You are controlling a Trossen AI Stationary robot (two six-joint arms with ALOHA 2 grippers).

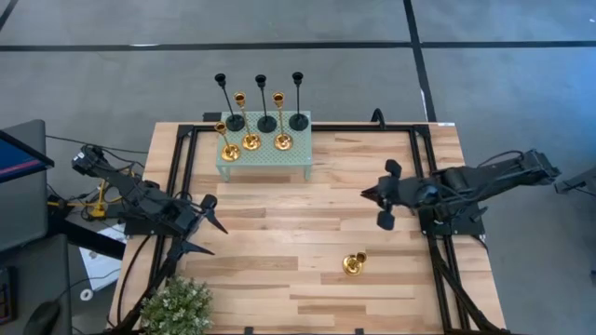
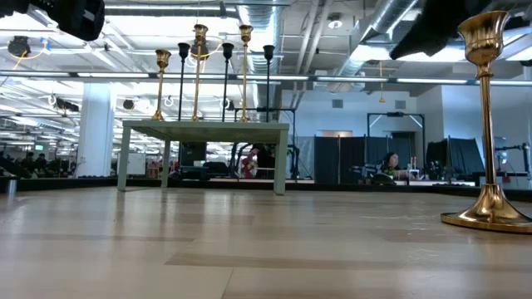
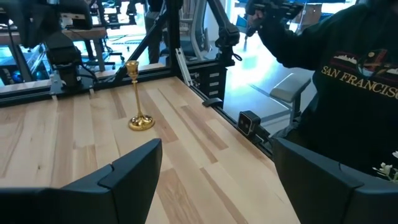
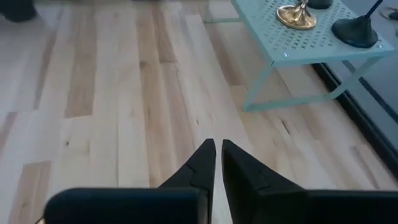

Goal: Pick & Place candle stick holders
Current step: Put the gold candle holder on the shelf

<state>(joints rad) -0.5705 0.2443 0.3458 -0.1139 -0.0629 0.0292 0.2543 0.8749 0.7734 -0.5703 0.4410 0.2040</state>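
Three black holders (image 1: 267, 122) and three gold holders (image 1: 251, 141) stand on their round bases on a small green perforated table (image 1: 265, 163), which also shows in the low view (image 2: 204, 126). One tall gold holder (image 1: 354, 263) stands upright on the wooden table at the near right; it also shows in the low view (image 2: 489, 124) and the left wrist view (image 3: 140, 99). My left gripper (image 1: 218, 242) hovers open and empty at the table's left side. My right gripper (image 1: 365, 194) is shut and empty at the right, farther back than the lone gold holder.
A potted plant (image 1: 177, 307) stands at the near left corner. Black frame rails (image 1: 424, 186) run along the table's left and right sides. A person in a dark sweatshirt (image 3: 354, 81) stands beyond the table's near edge. Bare wood lies between the green table and the lone holder.
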